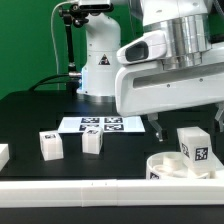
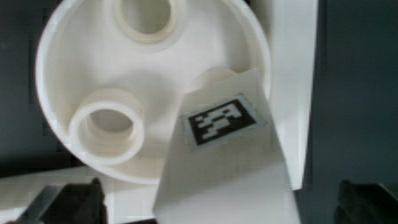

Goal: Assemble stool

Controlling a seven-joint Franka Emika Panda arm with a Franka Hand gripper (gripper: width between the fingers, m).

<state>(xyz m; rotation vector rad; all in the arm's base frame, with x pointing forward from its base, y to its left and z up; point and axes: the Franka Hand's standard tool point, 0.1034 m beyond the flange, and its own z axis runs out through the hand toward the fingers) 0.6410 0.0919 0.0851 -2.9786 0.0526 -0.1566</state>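
Near the exterior view's right edge the seat (image 1: 168,166) lies by the rail (image 1: 70,189), a leg (image 1: 196,148) standing on it. Only that view shows the marker board (image 1: 100,124) and two loose legs (image 1: 50,145) (image 1: 92,141). Wrist view shows the seat's sockets and the gripper (image 2: 199,200), fingers spread, holding nothing. Tags carry no readable writing.

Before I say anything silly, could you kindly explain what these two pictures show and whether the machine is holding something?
A white robot arm is building a small stool from loose parts. The exterior view looks across a black table: two legs lie loose, the marker board lies behind them, and the round seat sits toward that view's right with a third leg on it. The wrist view looks down from the arm at the seat and that leg. The gripper is open and holds nothing.
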